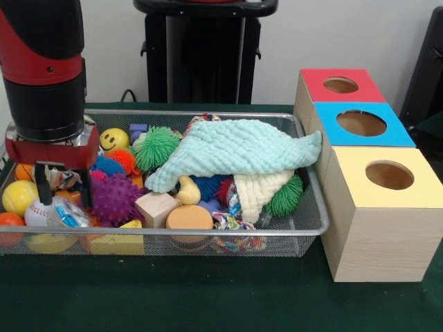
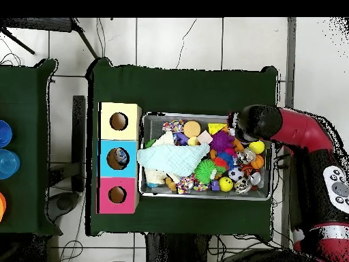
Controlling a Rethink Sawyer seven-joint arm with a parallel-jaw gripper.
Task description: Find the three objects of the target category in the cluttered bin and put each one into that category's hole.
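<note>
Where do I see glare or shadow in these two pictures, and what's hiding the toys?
Front view: faint sheen on the yellow ball and the bin's wire rim; the pale cloth covers the middle toys. Overhead view: the arm hides part of the bin's right end; no strong glare.

Table cover: dark green cloth [image 1: 173,297] spread beneath everything.
Side table: second green-topped table [image 2: 24,147] at 9 o'clock overhead.
Containers: blue round tubs [image 2: 5,164] at its 9 o'clock edge.
Floor: pale tiles [image 2: 180,41] crossed by cables.

Bright even light, soft shadows, perhaps slightly blurred
</note>
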